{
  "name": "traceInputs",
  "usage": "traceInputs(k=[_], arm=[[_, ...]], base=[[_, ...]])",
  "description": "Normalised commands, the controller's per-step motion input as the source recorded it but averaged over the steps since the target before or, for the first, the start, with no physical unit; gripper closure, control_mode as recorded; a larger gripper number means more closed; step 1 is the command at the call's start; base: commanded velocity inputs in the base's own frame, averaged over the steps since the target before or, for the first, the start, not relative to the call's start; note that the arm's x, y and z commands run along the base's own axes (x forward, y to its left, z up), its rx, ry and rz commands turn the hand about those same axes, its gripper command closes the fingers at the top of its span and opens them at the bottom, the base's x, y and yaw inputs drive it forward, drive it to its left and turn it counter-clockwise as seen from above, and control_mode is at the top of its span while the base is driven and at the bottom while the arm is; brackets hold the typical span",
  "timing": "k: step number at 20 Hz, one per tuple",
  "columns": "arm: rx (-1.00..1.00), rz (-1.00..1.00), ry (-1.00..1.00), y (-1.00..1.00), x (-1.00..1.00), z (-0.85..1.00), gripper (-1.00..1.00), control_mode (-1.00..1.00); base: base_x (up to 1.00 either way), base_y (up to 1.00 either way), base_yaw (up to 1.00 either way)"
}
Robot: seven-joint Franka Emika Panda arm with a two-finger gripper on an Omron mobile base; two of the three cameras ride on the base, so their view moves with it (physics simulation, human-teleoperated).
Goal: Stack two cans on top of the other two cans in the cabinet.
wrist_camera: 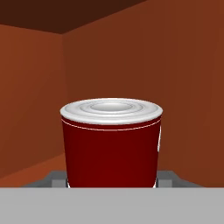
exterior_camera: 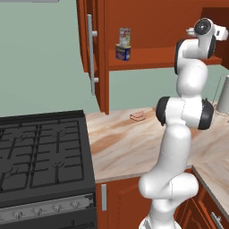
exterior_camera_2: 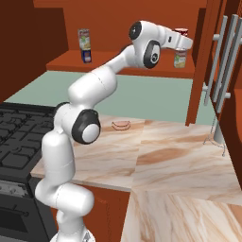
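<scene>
Nearest the cameras, the arm [exterior_camera_2: 71, 137] rises from its base at the tabletop's front edge, beside the black stove [exterior_camera: 42, 156]. Lower link stands near vertical; the elbow bends at tabletop height, the upper link leans up and forward, and the wrist turns sideways so the hand reaches level into the cabinet [exterior_camera: 147, 27].

Marble tabletop [exterior_camera_2: 175, 156] behind the arm: a small pinkish flat item [exterior_camera_2: 121, 125] lies well back near the wall (too small to identify).

Up on the cabinet shelf [exterior_camera_2: 118, 64], left part: slim silver can [exterior_camera: 125, 36] stands upright on top of the squat blue can [exterior_camera: 123, 52], the two touching and aligned. The open door with its long silver bar handle [exterior_camera: 91, 53] hangs at the left in the left base view.

Right part of the shelf: claw [exterior_camera_2: 182, 43] is clamped on the red can [wrist_camera: 111, 144], fingers low on either side of its body (hand view shows the can upright, silver lid towards the camera, cabinet back wall beyond). In the right base view the red can sits directly above the silver can with a green and white label [exterior_camera_2: 179, 58], which stands upright on the shelf; whether the two touch, cannot tell.
</scene>
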Motion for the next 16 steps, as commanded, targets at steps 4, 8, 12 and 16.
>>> traceInputs(k=[4,8,12,16], arm=[[-0.04,0.00,0.00,-0.09,0.09,-0.08,1.00,-1.00],[0.00,0.00,0.00,-0.01,0.12,-0.08,1.00,-1.00],[0.00,0.00,0.00,0.00,0.06,-0.06,1.00,-1.00],[0.00,0.00,0.00,0.00,0.03,-0.08,1.00,-1.00]], base=[[0.00,0.00,0.00],[0.00,0.00,0.00],[0.00,0.00,0.00],[0.00,0.00,0.00]])
